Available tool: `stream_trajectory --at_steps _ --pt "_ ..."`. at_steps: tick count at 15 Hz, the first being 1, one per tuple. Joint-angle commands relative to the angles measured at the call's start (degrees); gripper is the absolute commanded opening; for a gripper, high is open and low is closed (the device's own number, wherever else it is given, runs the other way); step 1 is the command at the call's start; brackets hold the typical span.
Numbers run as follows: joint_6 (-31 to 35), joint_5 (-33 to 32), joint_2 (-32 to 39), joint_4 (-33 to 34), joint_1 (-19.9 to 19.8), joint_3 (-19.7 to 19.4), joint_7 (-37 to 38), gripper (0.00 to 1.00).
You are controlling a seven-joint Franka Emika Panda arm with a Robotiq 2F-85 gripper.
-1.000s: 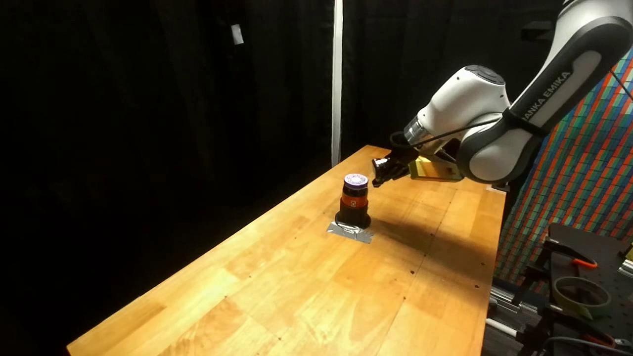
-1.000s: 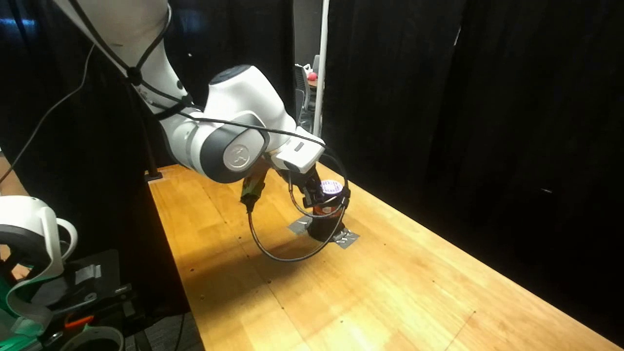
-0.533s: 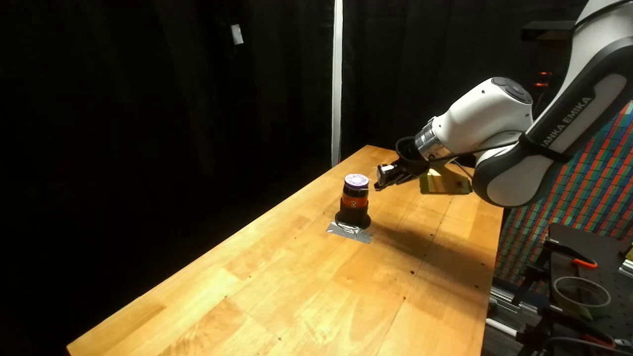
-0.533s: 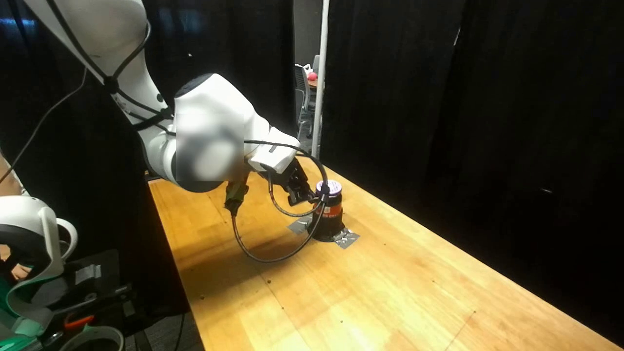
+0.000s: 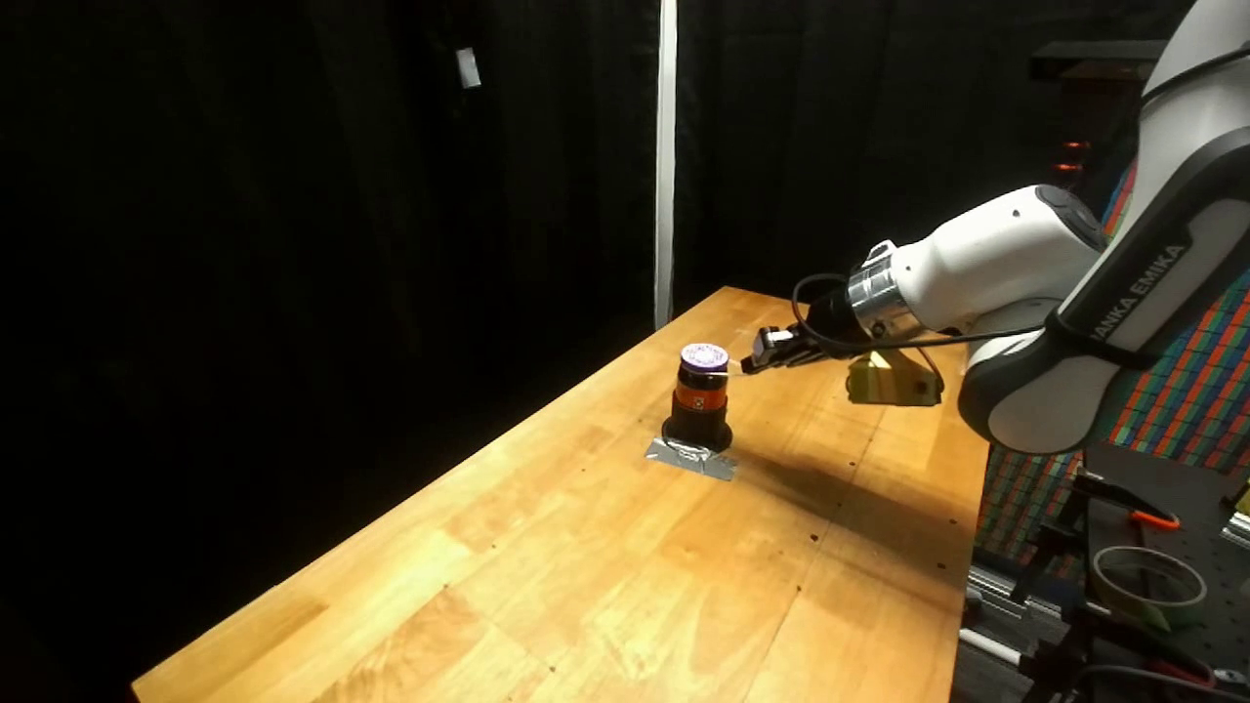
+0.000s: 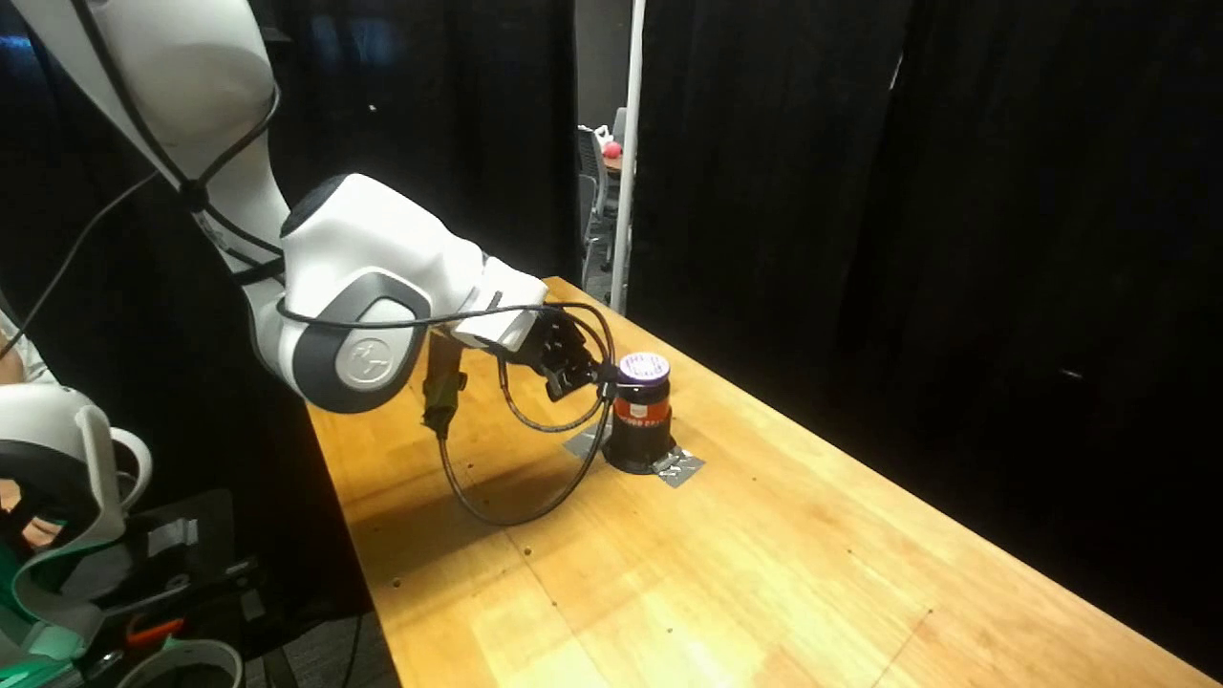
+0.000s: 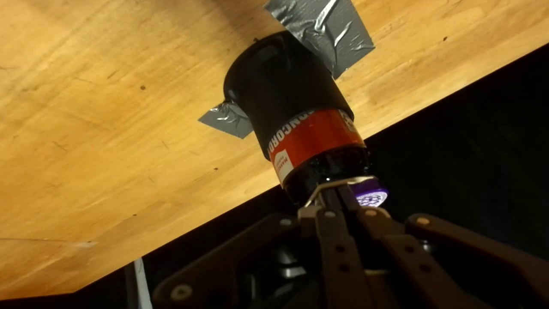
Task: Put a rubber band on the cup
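Your cup [image 5: 700, 397] stands upright on the table [image 5: 625, 576], a short round jar shape with a red-orange label [image 7: 317, 135], shiny dark shoulders and a purple-rimmed lid [image 5: 704, 357] whose pale top is patterned. Its lower part sits in a smooth black sleeve [image 7: 285, 81] that flares at the foot, and crinkled silver tape [image 7: 332, 34] runs from that foot onto the varnished wood, where dark specks and joined planks show. Your gripper [image 7: 339, 197] is drawn narrow, its jaws almost side by side, pinching a thin, pale rubber band [image 7: 343, 182]. You have the band stretched taut from the gripper to the cup, where it crosses close under the lid; whether it goes all the way round, you cannot tell. Compared with a second ago, your arm [image 5: 996, 259] has pulled the gripper back from the cup and tipped closer to level, so in an exterior view the label shows where the gripper covered much of it. The band's pale strands now bridge the gap beside the cup, which stands where it stood before.
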Motion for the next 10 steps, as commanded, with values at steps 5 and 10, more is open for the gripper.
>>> stream_trajectory --at_steps 5,10 --pt "18.6 23.2 1.1 -1.2 -12.1 20.3 -16.7 0.08" --pt "24.3 24.9 0.0 -1.4 -25.9 36.2 -22.7 0.33"
